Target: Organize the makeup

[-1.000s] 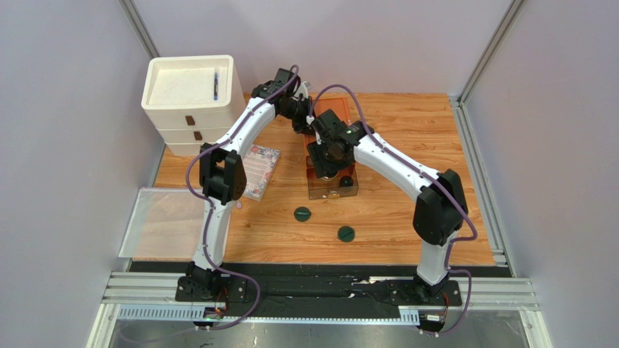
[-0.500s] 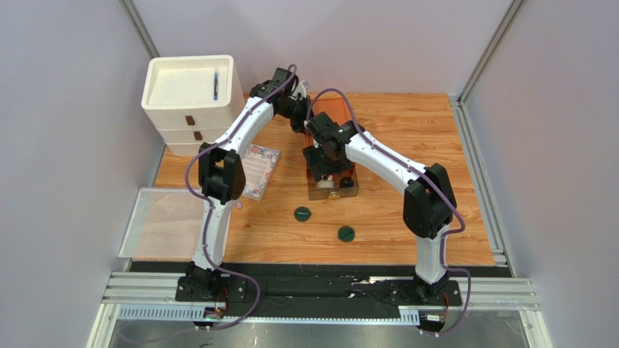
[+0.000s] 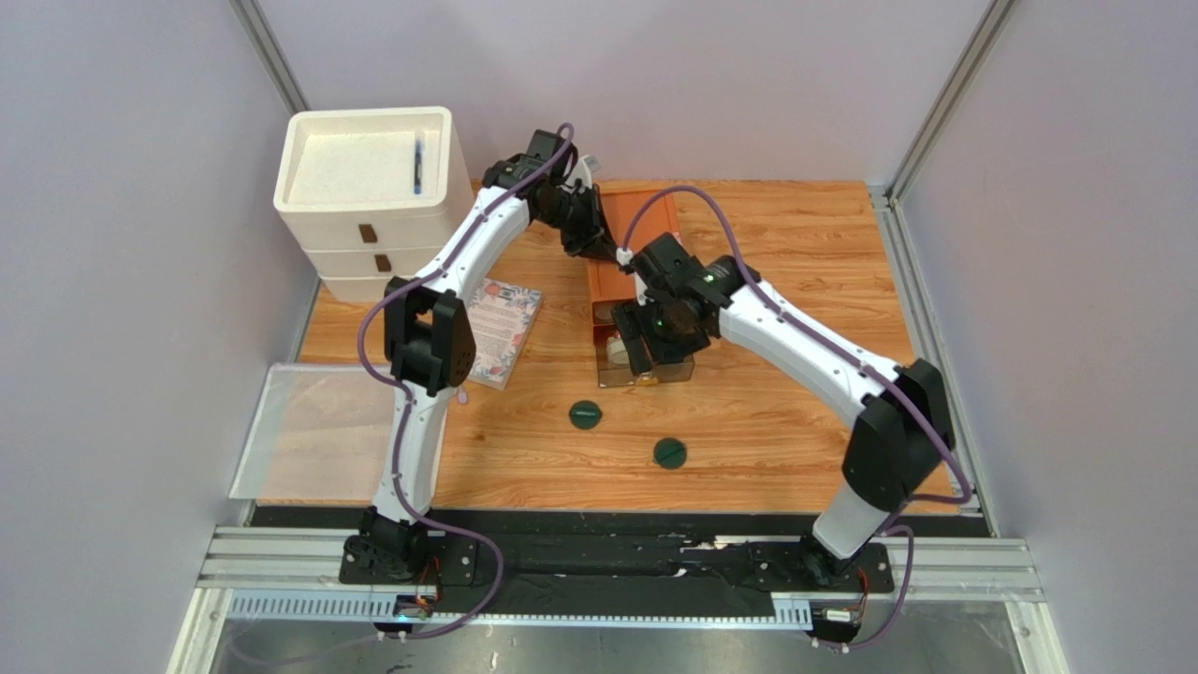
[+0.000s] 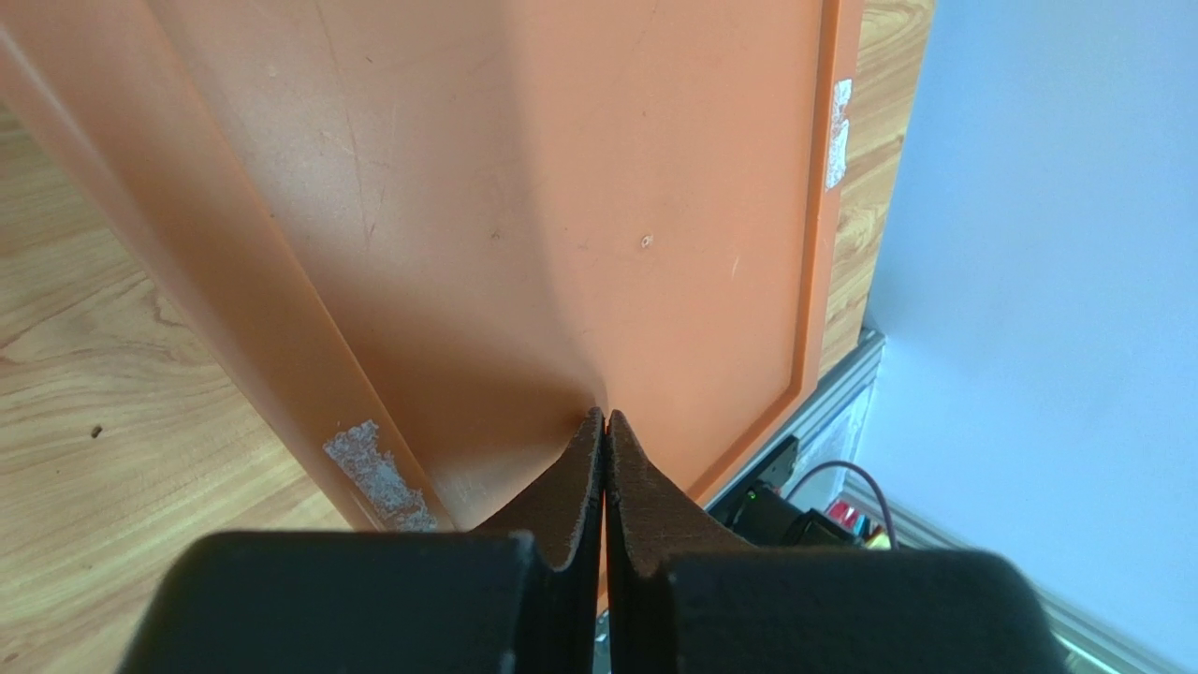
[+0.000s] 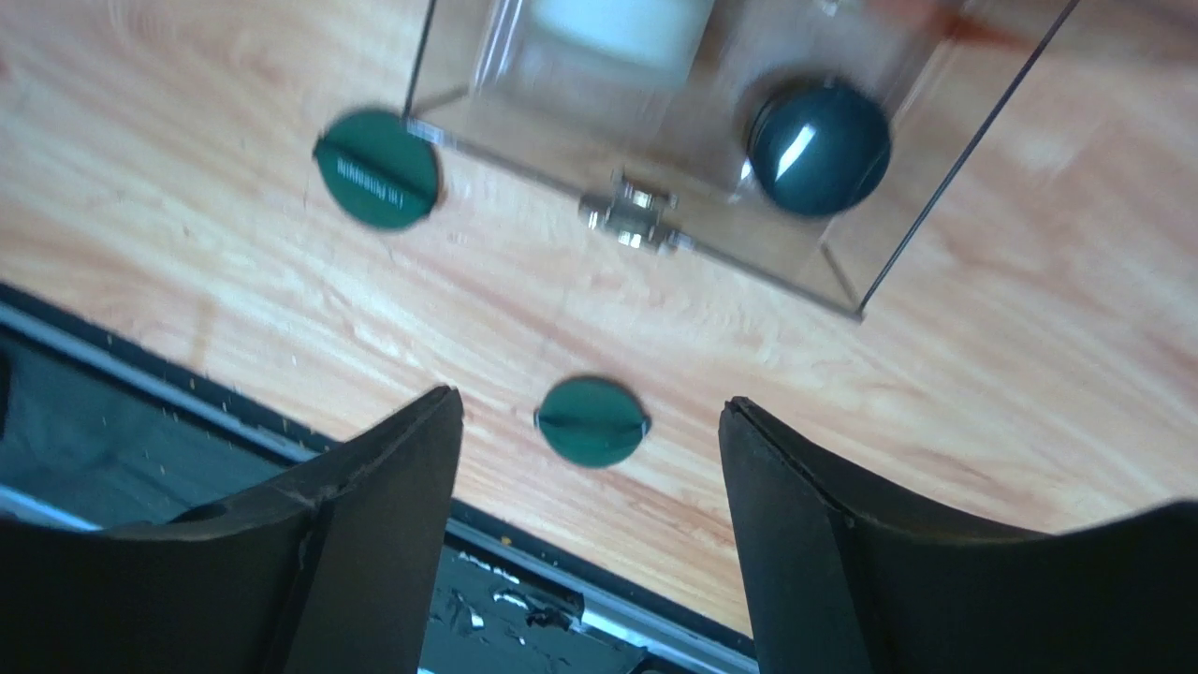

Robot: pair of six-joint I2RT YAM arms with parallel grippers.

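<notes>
Two dark green round compacts lie on the wood table in front of the box, one [image 3: 585,414] on the left and one [image 3: 670,452] nearer the front. In the right wrist view the nearer compact [image 5: 592,421] shows between my fingers and the other compact [image 5: 377,169] lies up left. A dark round jar [image 5: 820,145] and a white item [image 5: 619,21] sit inside the clear box [image 5: 928,197]. My right gripper [image 5: 591,407] is open and empty, above the box's front [image 3: 650,344]. My left gripper [image 4: 605,421] is shut and empty at the box's orange top [image 4: 563,211].
A white drawer unit [image 3: 373,197] with a dark pen [image 3: 418,164] on top stands at the back left. A floral notebook [image 3: 504,326] lies left of the box. A clear tray [image 3: 317,428] sits at the left edge. A black rail [image 5: 169,421] runs along the near edge.
My right gripper has pulled back from over the box toward its front, and its arm has swung out to the right. The left arm is still at the box's orange top.
</notes>
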